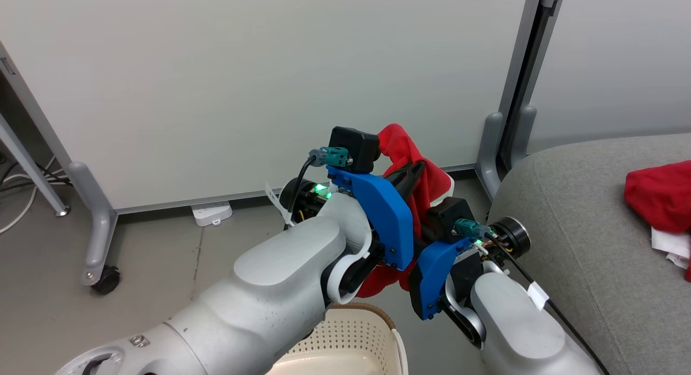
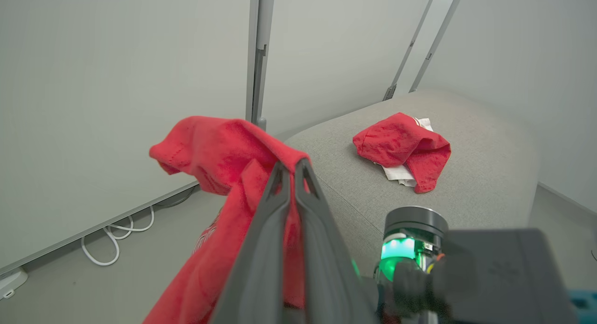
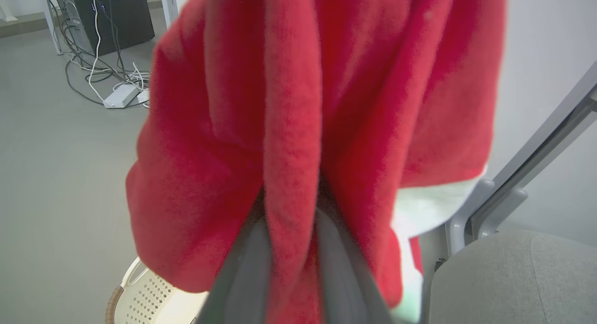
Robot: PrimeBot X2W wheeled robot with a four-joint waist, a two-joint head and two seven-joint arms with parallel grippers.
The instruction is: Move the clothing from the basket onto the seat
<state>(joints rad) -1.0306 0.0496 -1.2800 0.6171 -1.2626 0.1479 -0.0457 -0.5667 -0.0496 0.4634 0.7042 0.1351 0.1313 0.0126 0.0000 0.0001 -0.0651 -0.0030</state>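
Both forearms raised close together, jaws clamped on one red garment (image 2: 219, 147).
The left gripper (image 2: 291, 169) is clenched on a fold that drapes over and below its tips; the right gripper (image 3: 291, 217) pinches a ridge of the same cloth. The basket (image 3: 149, 291) lies beneath the jaws; the seat (image 2: 489, 175) lies to the right of them, bearing a second red garment (image 2: 401, 142).

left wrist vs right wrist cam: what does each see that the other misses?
Left wrist, not right: left gripper shut on the held garment, a second garment lying on the seat, the right arm's wrist glowing green. Right wrist, not left: right gripper pinching a fold of that held garment, the basket below, a black computer tower. Both: the held garment, the seat, the floor.
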